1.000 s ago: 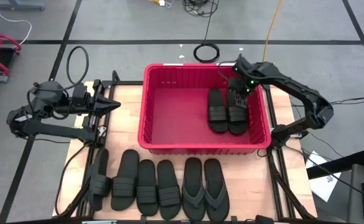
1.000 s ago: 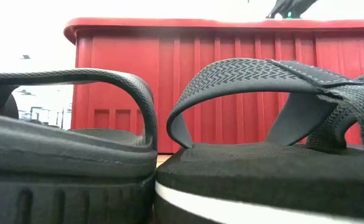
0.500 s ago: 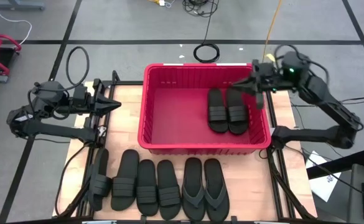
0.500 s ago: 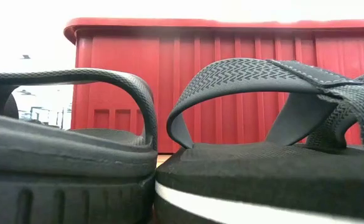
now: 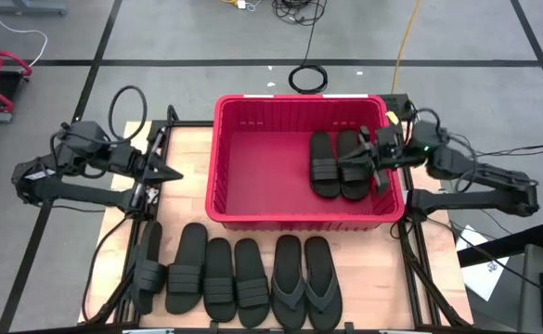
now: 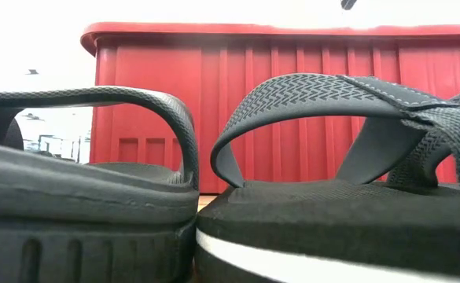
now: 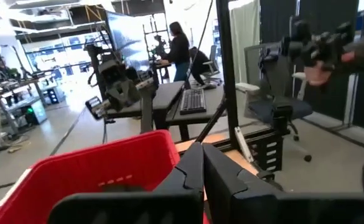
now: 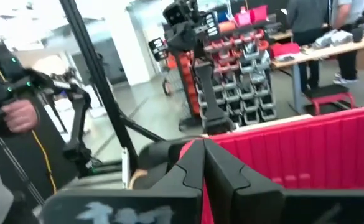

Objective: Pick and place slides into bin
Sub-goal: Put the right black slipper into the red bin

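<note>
High view, no legible writing, ribbed red plastic bin point(image 5: 252, 215) with two matte black rubber slides point(image 5: 339, 164) inside, six more ribbed-strap and thong slides point(image 5: 236, 279) on wood table point(image 5: 189, 149), left gripper point(image 5: 167, 173) and right gripper point(image 5: 359, 160) both pressed together, empty.

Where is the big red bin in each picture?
High view: the bin sits in the middle of the table, two sandals lying inside on its right.
Low view: its ribbed wall fills the background behind the near sandals.
Left wrist view: a red corner shows low down.
Right wrist view: its wall shows at the right.
Shared landmark: the thick red rim.
</note>
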You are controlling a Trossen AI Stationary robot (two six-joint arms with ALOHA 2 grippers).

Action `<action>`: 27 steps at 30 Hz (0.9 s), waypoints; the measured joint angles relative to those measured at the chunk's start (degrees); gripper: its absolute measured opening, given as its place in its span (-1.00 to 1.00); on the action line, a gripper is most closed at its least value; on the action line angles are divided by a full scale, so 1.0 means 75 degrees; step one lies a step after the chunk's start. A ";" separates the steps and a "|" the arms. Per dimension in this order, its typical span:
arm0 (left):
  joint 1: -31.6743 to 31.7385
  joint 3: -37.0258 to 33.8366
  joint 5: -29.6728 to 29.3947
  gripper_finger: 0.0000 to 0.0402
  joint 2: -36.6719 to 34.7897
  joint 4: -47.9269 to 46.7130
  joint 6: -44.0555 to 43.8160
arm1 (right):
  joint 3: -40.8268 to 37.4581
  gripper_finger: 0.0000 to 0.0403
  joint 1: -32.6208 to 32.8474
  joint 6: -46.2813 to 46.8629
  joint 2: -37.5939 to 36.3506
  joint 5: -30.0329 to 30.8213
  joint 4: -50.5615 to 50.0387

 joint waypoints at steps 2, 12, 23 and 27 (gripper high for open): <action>-0.0010 0.0000 0.0006 -1.00 0.0158 0.0374 -0.0382 | -0.0402 -1.00 0.0222 0.0126 -0.0066 0.0154 0.0583; -0.0847 0.0313 -0.1108 -1.00 0.2094 0.2814 -0.1588 | -0.0756 -1.00 0.0808 0.0129 -0.0775 -0.0250 0.0785; -0.1666 0.2867 -0.2292 -1.00 0.5403 0.3030 -0.0973 | -0.0755 -1.00 0.0830 0.0447 -0.1789 -0.1913 -0.0278; -0.1807 0.4115 -0.2578 -1.00 0.6296 0.3098 -0.1092 | -0.0753 -1.00 0.0830 0.0405 -0.2108 -0.2140 -0.0998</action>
